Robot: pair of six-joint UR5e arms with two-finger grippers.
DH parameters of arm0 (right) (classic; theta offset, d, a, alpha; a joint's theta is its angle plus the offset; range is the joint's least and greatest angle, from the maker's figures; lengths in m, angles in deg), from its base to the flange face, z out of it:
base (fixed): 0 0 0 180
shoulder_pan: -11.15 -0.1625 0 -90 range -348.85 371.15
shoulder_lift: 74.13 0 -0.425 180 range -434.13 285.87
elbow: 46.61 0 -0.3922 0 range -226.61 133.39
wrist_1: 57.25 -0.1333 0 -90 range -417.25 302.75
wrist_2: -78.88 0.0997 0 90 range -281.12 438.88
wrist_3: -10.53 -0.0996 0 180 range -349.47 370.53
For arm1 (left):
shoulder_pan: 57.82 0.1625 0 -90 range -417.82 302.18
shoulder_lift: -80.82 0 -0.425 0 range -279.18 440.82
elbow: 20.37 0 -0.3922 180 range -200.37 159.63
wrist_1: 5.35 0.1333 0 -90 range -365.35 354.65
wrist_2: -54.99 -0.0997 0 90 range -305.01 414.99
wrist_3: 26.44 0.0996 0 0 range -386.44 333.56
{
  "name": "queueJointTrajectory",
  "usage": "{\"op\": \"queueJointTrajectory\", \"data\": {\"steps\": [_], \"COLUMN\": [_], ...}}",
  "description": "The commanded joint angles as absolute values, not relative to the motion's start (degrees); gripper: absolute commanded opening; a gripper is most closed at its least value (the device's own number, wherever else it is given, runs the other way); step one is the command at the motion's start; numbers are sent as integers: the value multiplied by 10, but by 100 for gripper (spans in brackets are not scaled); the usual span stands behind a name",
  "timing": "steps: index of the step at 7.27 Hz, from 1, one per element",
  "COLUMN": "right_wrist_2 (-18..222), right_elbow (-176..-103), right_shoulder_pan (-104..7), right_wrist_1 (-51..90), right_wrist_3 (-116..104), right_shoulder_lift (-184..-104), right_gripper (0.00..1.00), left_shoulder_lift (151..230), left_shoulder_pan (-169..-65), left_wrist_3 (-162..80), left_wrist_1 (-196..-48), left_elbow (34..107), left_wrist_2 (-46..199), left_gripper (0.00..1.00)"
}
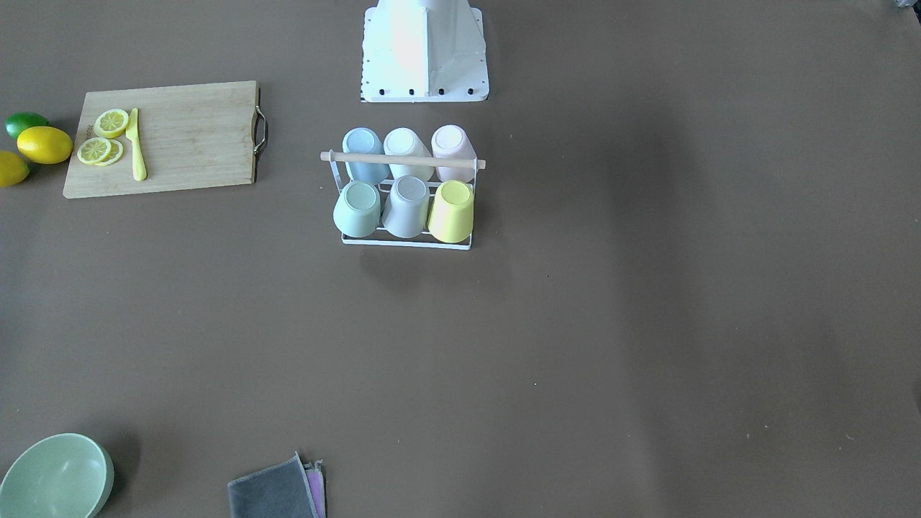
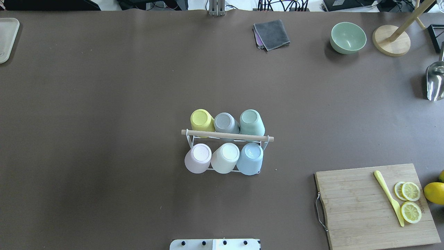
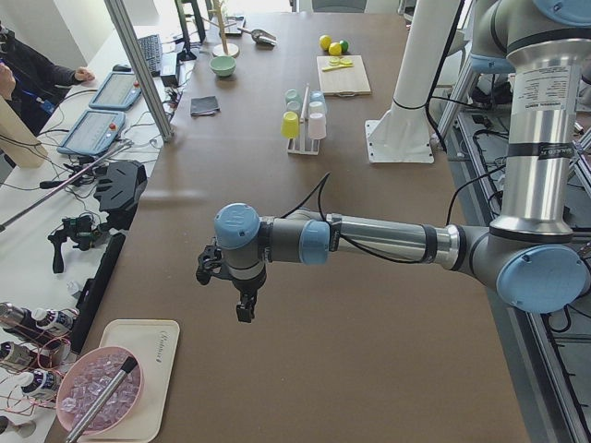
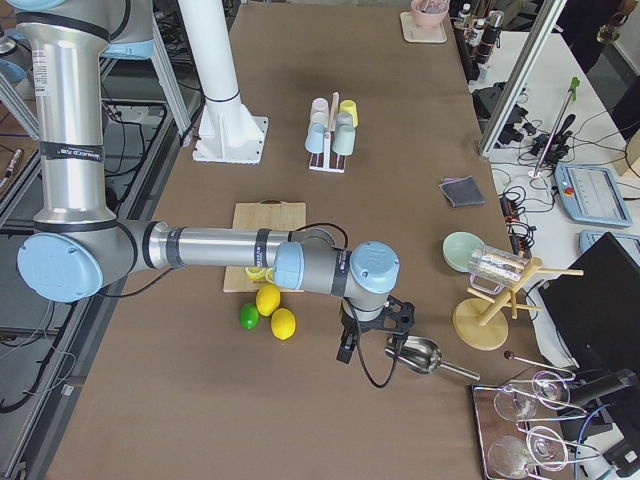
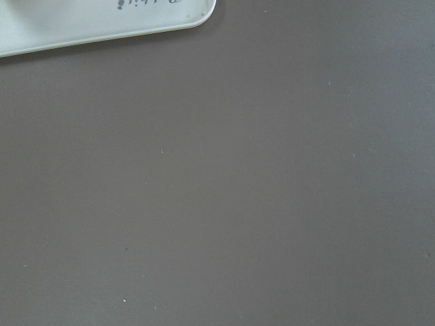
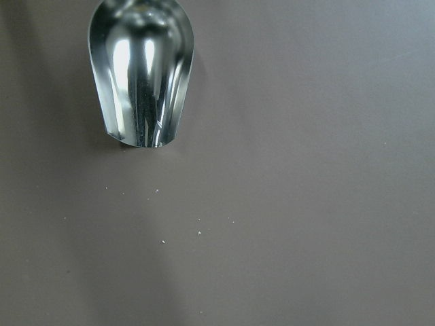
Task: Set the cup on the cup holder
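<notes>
The cup holder (image 2: pixel 227 136) is standing near the middle of the worktop (image 2: pixel 104 104), a little toward the robot's edge. Six cups are sitting upside down on its prongs: a yellow cup (image 2: pixel 202 119), a grey cup (image 2: pixel 225 122) and a green cup (image 2: pixel 252 122) in the far row, and a pink cup (image 2: pixel 198 158), a white cup (image 2: pixel 225 157) and a blue cup (image 2: pixel 251 158) in the near row. I am seeing no free prong and no loose cup on the worktop, so the task is looking finished, I judge.

The left claw (image 3: pixel 242 297) is hanging over the worktop's left end, near a white tray (image 3: pixel 138 378). The right claw (image 4: pixel 362 335) is hanging over the right end, just beside a metal scoop (image 4: pixel 420 355). Both are showing only in the side views, so I cannot tell if their jaws are apart or together, though nothing seems to be held.

If one more cup is coming, the arm should be lowering it mouth down, straight over a prong, and passing beside the wooden dowel (image 2: pixel 227 135) without bumping it.
</notes>
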State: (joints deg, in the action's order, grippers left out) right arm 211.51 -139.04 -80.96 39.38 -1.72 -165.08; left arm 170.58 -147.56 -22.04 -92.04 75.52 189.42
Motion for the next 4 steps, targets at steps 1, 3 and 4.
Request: {"op": "queueJointTrajectory", "data": {"steps": [1, 3, 4], "right_wrist_2": [2116, 2115, 2116], "right_elbow": [-1391, -1391, -1391], "right_shoulder_pan": [-810, -810, -810], "right_wrist_1": [394, 394, 393], "right_wrist_3": [-18, -18, -18], "right_shoulder_lift": [-1651, -1650, -1651], "right_gripper": [100, 100, 100], "left_shoulder_lift": [1706, 1706, 1706], "left_shoulder_pan": [-1475, -1475, -1475], "left_wrist_3": [-220, -220, -220], "left_wrist_1": [-921, -921, -921], "left_elbow": [753, 751, 749], "left_wrist_2": [1894, 1895, 1895], "left_gripper": [98, 98, 98]}}
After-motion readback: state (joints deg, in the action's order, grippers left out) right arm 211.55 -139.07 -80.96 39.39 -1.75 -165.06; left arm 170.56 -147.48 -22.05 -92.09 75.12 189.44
